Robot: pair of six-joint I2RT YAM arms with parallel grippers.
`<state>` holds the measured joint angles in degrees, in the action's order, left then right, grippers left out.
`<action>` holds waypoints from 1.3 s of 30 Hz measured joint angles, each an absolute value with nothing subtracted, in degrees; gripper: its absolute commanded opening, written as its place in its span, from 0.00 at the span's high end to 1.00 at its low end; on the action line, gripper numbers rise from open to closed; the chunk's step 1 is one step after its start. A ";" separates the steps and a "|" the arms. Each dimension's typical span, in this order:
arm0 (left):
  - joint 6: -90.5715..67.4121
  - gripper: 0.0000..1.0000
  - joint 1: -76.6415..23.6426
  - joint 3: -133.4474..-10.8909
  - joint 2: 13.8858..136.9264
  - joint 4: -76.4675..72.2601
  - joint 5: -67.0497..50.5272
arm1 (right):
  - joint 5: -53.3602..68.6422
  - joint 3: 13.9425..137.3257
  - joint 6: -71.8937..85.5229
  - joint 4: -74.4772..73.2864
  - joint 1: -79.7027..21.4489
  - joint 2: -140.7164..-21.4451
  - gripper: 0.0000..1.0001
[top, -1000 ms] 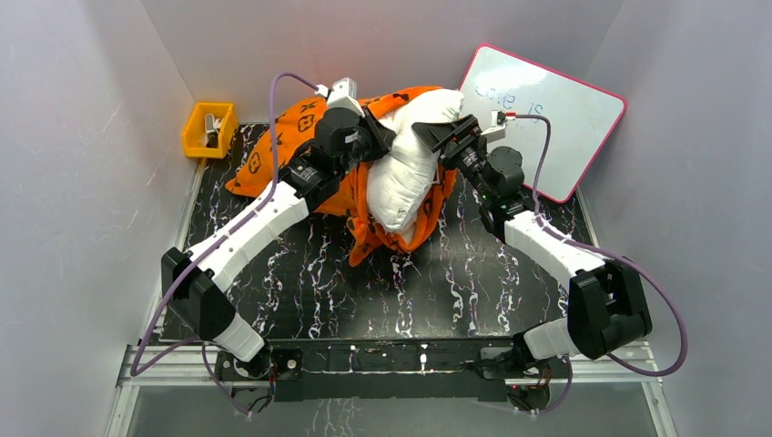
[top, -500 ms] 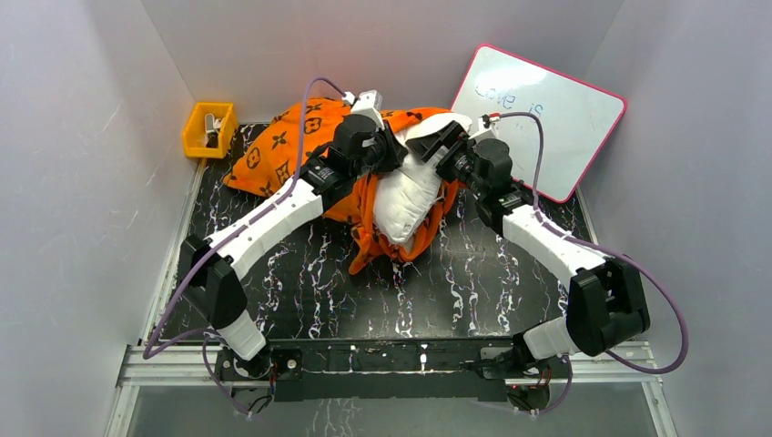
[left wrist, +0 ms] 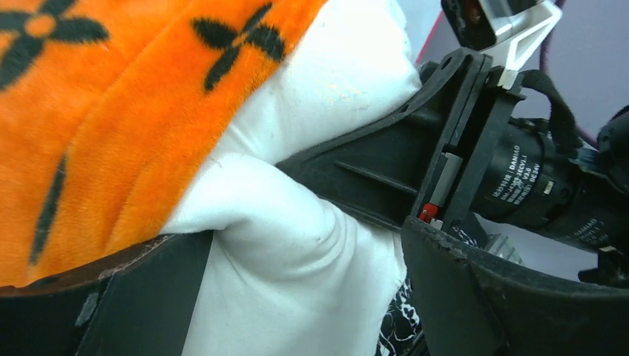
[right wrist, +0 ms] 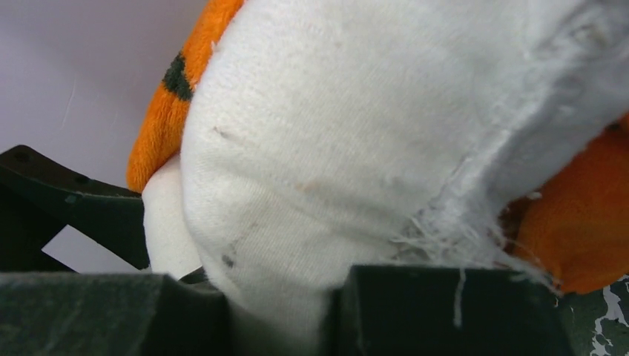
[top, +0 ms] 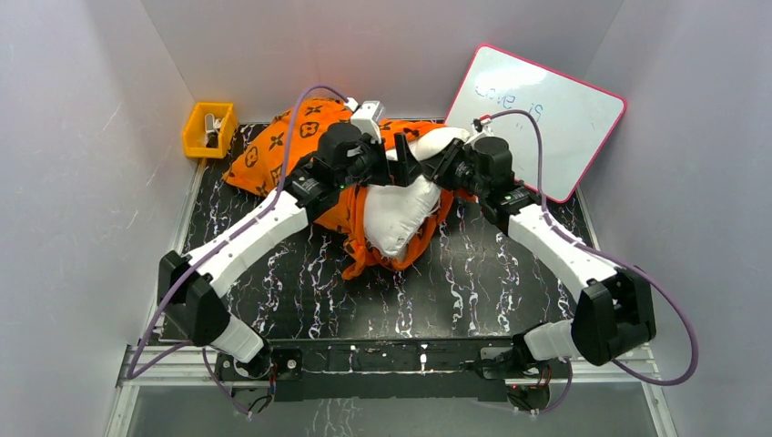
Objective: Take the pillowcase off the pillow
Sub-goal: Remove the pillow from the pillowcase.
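Observation:
The orange pillowcase with black motifs lies bunched at the back, still wrapped round the lower part of the white pillow. Both grippers meet at the pillow's top end. My left gripper stands open; in the left wrist view its gripper straddles white pillow cloth, with the pillowcase along the left finger. My right gripper is shut on a fold of the pillow; in the right wrist view its gripper pinches the white cloth, with a bit of pillowcase at the right.
A yellow bin sits at the back left corner. A pink-framed whiteboard leans at the back right. The black marbled table is walled in by grey panels on three sides.
My left gripper has let go and opened. The right gripper has closed on the pillow's top. The pillow has sunk lower and the pillowcase has spread out to the back left.

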<state>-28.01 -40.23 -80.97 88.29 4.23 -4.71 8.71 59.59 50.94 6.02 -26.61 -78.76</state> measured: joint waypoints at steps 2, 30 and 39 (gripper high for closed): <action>-27.24 0.02 -39.90 -81.06 86.32 4.64 -5.56 | 10.04 59.59 49.98 4.27 -26.33 -76.64 1.00; -8.38 0.31 -39.77 -100.53 98.83 8.40 -8.43 | 21.26 60.36 39.35 -12.40 -26.11 -66.06 1.00; -6.24 1.00 -39.88 -98.98 98.87 9.50 -10.52 | 22.59 62.19 38.94 -15.16 -26.11 -66.04 1.00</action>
<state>-6.24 -39.88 -98.98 98.87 9.50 -10.52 22.59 62.19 38.94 -15.16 -26.11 -66.04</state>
